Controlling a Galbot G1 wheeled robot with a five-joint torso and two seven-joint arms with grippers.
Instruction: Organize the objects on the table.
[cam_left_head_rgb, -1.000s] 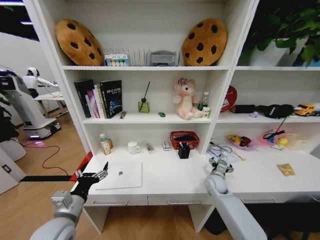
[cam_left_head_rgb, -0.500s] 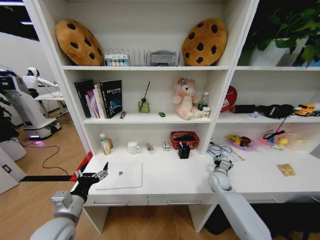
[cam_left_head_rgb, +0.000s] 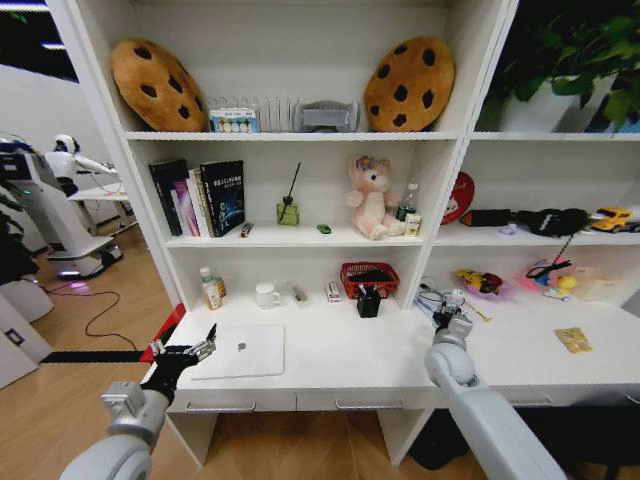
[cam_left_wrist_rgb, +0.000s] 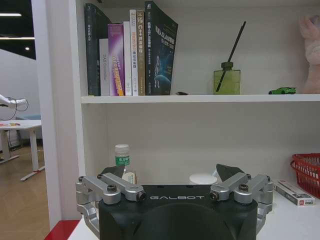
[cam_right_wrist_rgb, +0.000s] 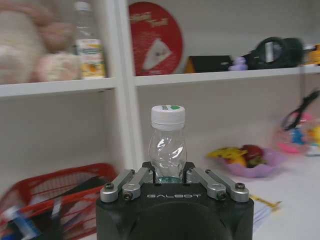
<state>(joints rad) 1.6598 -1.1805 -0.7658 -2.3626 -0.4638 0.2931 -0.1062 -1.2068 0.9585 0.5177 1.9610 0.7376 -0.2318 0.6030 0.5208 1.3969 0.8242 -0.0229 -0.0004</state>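
Here my right gripper (cam_right_wrist_rgb: 167, 181) clamps a small clear plastic bottle (cam_right_wrist_rgb: 167, 142) at centre right; my left gripper (cam_left_head_rgb: 190, 352) waits, jaws apart, lower left by the thin silver laptop (cam_left_head_rgb: 243, 349). Most tidying remains.

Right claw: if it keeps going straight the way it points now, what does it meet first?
The right claw is shut on a small clear bottle. Straight ahead looks like the white shelf upright, with the red basket just beside that line; depth is unclear.
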